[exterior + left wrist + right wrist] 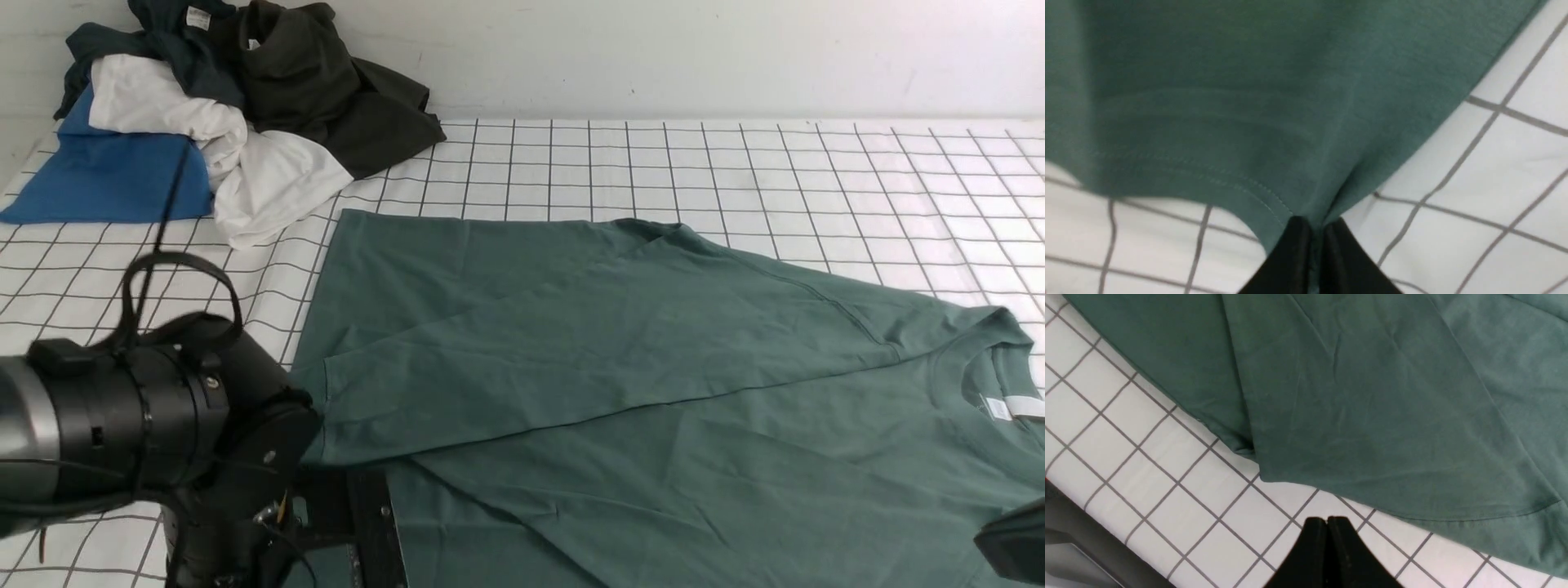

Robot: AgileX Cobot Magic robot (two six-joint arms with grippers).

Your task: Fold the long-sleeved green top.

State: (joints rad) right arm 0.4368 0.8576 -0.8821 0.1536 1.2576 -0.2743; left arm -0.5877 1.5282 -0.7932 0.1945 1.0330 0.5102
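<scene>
The green top lay spread beside the clothes pile, soft, limp, probably best taken by its hem. The left gripper pinched that hem; the right gripper had its fingers together, empty.

Bare checked cloth lies open along the far side and to the far right, between the green long-sleeved top and the wall. A heap of clothes fills the far left corner, against the wall. The left arm blocks the near left, beside the top's hem.
</scene>
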